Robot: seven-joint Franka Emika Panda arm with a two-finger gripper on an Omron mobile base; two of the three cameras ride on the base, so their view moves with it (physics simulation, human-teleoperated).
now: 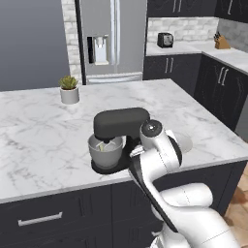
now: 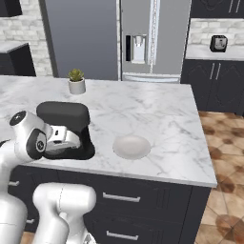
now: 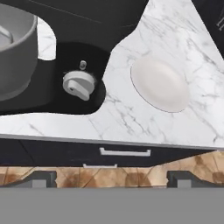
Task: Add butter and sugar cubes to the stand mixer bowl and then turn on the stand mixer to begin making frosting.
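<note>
The matte black stand mixer stands near the front edge of the marble island, its head down over the grey metal stand mixer bowl. A pale yellow bit, the butter, shows inside the bowl. The sugar cubes are hidden. In the hand view the mixer's small grey knob sits on the black side of the base, with the bowl to its left. My gripper is open and holds nothing, its fingertips well short of the knob. In the right base view my hand hangs low beside the mixer.
A shallow white plate lies on the counter right of the mixer. A small potted plant stands at the back left. Toaster and knife block sit on the far counter. Drawer fronts run below the island edge.
</note>
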